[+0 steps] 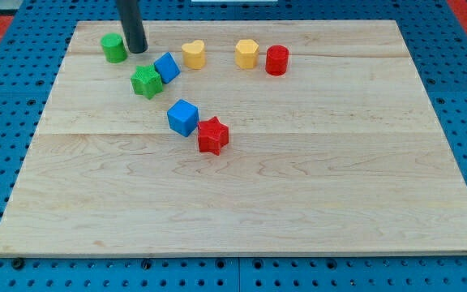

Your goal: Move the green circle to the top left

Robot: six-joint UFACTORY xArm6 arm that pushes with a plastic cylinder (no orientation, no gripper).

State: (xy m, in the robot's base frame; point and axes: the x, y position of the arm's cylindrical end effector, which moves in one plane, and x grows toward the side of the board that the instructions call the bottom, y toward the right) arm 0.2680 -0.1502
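The green circle (113, 48), a short cylinder, stands near the board's top left corner. My tip (137, 49) is right beside it, on its right side, very close or touching. The dark rod rises from there to the view's top edge. A green star (146, 81) lies just below and right of the tip, touching a tilted blue block (167, 66).
A yellow heart (194, 53), a yellow hexagon-like block (247, 53) and a red cylinder (276, 60) line the top. A blue cube (183, 117) and a red star (212, 135) touch near the middle. The wooden board (298, 186) lies on a blue pegboard.
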